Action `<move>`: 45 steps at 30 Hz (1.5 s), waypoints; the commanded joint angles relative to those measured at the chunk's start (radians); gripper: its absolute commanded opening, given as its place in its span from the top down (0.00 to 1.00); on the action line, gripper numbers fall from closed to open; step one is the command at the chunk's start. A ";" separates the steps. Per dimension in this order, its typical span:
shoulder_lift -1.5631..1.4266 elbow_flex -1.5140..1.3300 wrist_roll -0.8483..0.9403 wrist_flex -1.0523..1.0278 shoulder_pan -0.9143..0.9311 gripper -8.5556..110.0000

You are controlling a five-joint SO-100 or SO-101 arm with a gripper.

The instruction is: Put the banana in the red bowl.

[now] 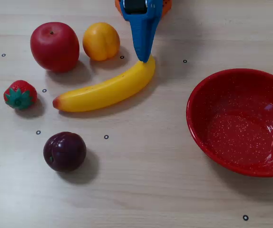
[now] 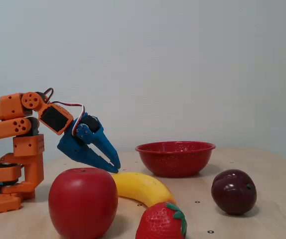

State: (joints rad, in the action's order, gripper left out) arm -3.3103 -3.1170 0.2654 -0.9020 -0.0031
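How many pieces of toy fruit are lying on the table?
5, seen from above: a red apple and an orange-yellow fruit at the top left, the banana in the middle, a strawberry at the left, a dark plum below.

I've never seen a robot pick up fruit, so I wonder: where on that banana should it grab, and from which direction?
Probably near the middle of the banana, from above, fingers straddling its narrow width. It lies flat and curved on the table, so the ends taper and could slip. The pincer now hangs at the stem end; the orange fruit and apple crowd one side, so a descent from above seems safest.
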 commanded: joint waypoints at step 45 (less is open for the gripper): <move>1.399 1.434 -1.232 -0.862 -0.356 0.68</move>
State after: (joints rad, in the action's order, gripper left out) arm -1.9113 -1.7779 -0.9127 -1.7411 -0.3221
